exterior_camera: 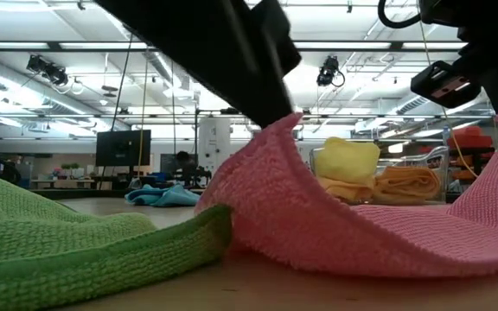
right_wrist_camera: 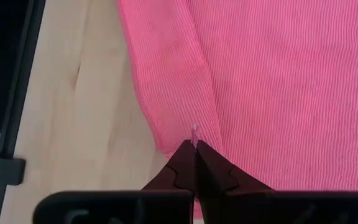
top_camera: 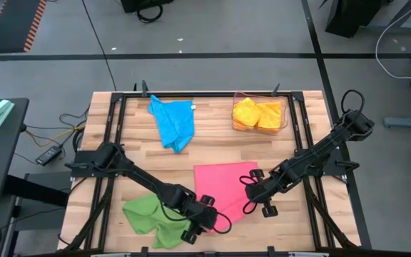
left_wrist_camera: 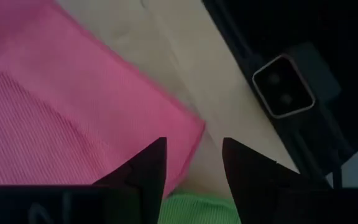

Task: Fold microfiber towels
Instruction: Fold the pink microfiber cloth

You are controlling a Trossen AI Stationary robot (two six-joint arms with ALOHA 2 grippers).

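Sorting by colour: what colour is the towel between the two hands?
Pink towel, clearest in the high view.

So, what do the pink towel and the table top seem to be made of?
The pink towel looks like soft, matte knitted microfibre: fine ribbed rows show on it, and in the low view its surface is fuzzy. The table top seems to be pale wood with a smooth finish: grain lines and plank seams show, though it could be a laminate.

The pink towel (right_wrist_camera: 278, 81) is soft cloth with a fine ribbed weave, and the green towel (exterior_camera: 50, 242) at the lower left of the low view looks nubbly and matt. The table (right_wrist_camera: 86, 93) is pale, smooth wood with visible grain. The bin (top_camera: 260, 114) at the upper right of the high view is clear, glossy plastic.
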